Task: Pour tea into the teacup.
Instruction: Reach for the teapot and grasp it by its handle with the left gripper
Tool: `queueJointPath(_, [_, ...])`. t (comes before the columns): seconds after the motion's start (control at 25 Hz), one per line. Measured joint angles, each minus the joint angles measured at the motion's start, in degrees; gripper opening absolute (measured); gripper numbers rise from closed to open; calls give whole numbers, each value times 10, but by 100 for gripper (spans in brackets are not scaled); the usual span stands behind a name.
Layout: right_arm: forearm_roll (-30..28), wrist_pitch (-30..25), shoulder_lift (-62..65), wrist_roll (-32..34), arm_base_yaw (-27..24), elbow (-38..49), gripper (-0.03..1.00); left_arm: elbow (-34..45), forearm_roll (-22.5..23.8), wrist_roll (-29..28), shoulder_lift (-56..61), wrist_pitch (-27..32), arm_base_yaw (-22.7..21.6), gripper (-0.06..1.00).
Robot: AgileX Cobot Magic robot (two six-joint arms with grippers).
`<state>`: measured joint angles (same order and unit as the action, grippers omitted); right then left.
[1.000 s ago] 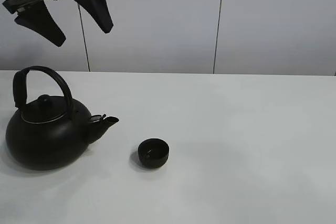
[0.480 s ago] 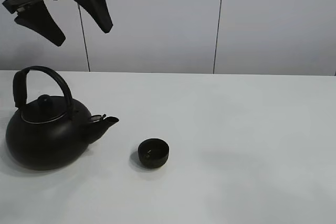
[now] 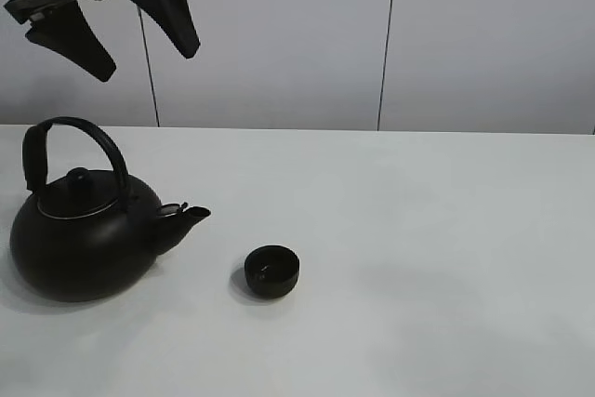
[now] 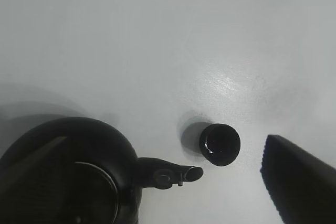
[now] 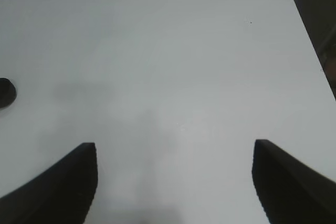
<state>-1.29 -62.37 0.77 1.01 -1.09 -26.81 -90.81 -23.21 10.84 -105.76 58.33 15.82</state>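
Note:
The small black teacup stands on the white table, just right of the spout of the big black kettle. The kettle stands upright with its arched handle up. No stream of tea shows. My left gripper is open and empty, high above the kettle. The left wrist view looks down on the kettle and the teacup between the open left gripper. My right gripper is open and empty above bare table, with the teacup at that view's edge.
The white table runs to a grey panelled wall at the back. The right wrist view shows the table's rounded corner and edge.

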Motion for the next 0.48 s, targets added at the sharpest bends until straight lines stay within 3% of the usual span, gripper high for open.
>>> queueJointPath(0.48, [0,1,0,0,0,0,55,0,0,0,2,-3,-2,69])
